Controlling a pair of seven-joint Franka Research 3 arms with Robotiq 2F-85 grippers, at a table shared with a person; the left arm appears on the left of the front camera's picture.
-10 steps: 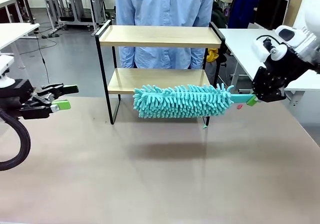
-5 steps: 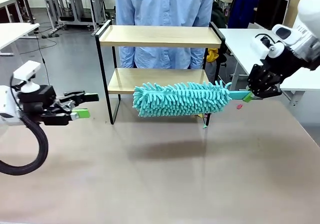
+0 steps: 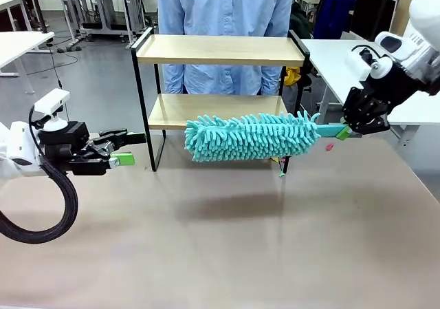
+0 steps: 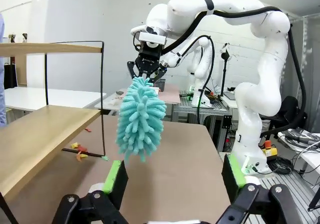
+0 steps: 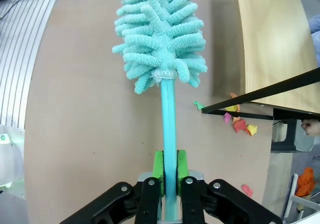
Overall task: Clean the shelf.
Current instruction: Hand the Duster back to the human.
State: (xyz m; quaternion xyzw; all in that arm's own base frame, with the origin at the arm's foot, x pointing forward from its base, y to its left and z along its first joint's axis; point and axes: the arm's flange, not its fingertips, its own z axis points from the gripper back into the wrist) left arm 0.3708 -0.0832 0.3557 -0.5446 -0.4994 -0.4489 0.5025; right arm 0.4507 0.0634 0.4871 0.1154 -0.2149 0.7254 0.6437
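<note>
Shelf (image 3: pixel 220 51) sits at far side of table (image 3: pixel 220 240), centre, person (image 3: pixel 225 6) right behind it. Your right gripper (image 3: pixel 347 131) is off shelf's right end, pads pinching teal handle of duster (image 3: pixel 251 137); fluffy head hangs level in front of lower board, well above tabletop. Your left gripper (image 3: pixel 124 149) is low, left of shelf's left leg, apart from it, jaws spread wide, nothing between them. Small coloured scraps (image 5: pixel 239 124) lie on table by shelf's right foot.
</note>
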